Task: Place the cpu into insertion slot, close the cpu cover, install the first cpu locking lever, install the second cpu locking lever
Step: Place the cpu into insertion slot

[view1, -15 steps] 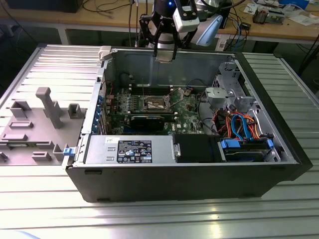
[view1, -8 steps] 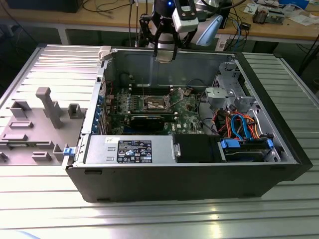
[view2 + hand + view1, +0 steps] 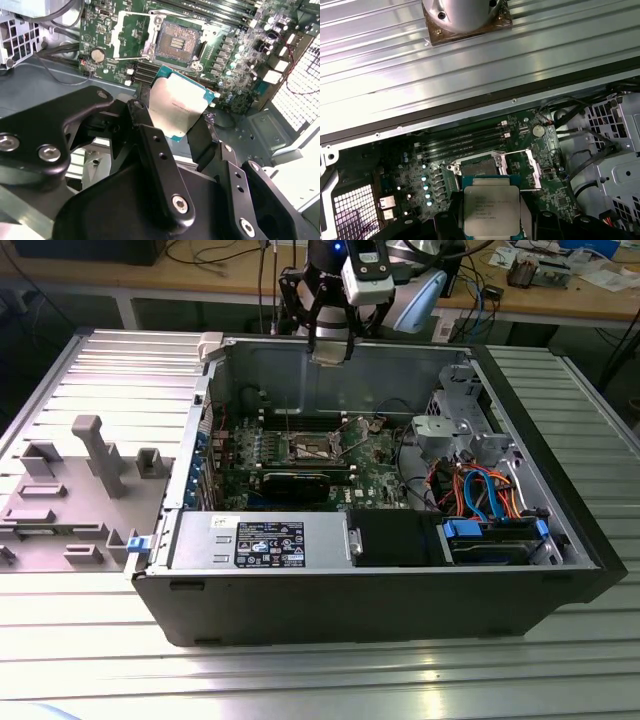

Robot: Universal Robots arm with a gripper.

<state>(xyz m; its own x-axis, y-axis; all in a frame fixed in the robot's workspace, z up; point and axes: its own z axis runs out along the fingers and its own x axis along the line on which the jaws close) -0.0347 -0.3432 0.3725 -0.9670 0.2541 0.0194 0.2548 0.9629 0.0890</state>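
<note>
**I hold the chip over the open slot**

My claw is clamped on the cpu, one finger on each side edge. I think I hold it flat, grey top up, so it can go down straight. The insertion slot lies under my claw, a bit ahead and well apart from the chip. The slot is bare. The cpu cover is swung open beside it, so nothing blocks the way. The big black case on the table holds the green board and a bunch of wires.
</note>
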